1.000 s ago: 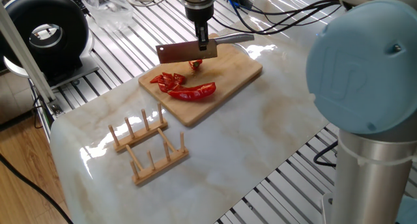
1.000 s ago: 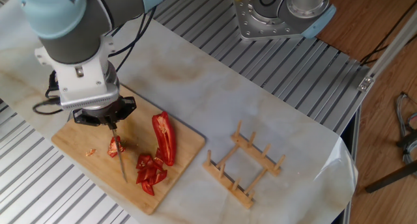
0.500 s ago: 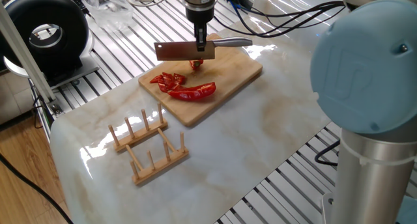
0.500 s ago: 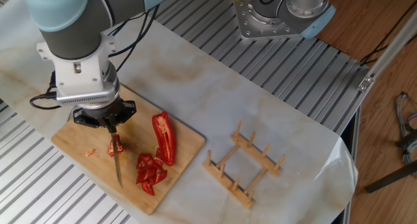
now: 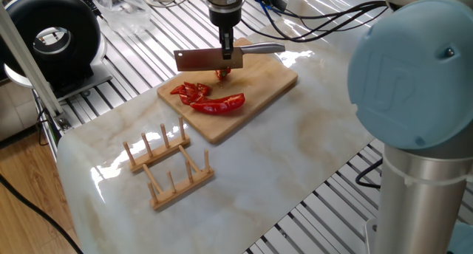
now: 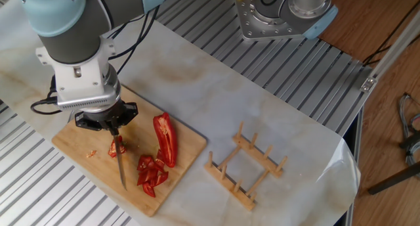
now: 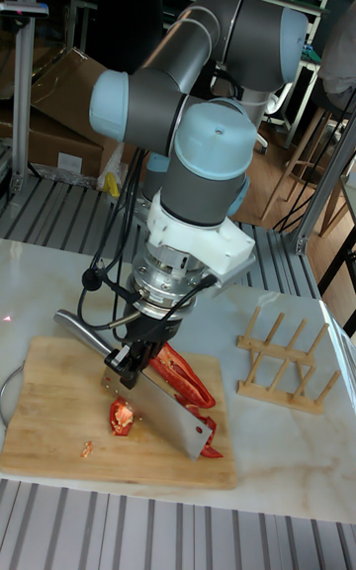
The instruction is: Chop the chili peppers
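While my gripper (image 7: 129, 357) hangs over the far part of the wooden cutting board (image 5: 266, 84), my fingers (image 5: 228, 47) are clamped on a cleaver (image 5: 203, 59), gripping it where the blade meets the silver handle (image 5: 260, 48). I hold the blade edge-down and level above the board, not touching it as far as the views let me judge. Below the blade lies one small red piece of chili (image 6: 117, 147), and beside it a tiny scrap (image 6: 91, 153) nearer the board's end. The chili peppers (image 6: 165, 139) rest on the peg rack's side of the board: one long curved half lies whole, and just beside its tip sits a cluster of cut red bits (image 6: 151, 173), some touching each other. In the tall fixed view the blade hides part of that cluster. Close beside the board, a wooden peg rack (image 6: 246, 167) stands on the marbled tabletop (image 5: 295, 150). A round black device (image 5: 55, 36) sits off the table's corner on the metal slats.
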Controlling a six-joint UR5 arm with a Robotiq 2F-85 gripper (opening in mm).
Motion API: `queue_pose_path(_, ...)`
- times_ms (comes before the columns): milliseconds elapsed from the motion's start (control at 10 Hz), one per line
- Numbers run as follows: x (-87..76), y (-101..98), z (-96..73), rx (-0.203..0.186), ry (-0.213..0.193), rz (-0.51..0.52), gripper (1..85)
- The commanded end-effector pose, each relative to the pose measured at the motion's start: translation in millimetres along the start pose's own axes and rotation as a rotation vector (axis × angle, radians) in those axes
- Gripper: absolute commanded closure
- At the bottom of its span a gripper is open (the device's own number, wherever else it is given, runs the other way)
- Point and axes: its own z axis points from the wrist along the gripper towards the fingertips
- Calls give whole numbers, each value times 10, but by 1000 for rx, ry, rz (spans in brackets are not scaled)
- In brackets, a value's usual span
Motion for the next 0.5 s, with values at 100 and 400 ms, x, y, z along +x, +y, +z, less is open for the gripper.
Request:
queue_pose_path(100, -29, -3, 6, -6, -10, -6, 843)
queue_pose_path(400, -37, -6, 16, -6, -11, -16, 843)
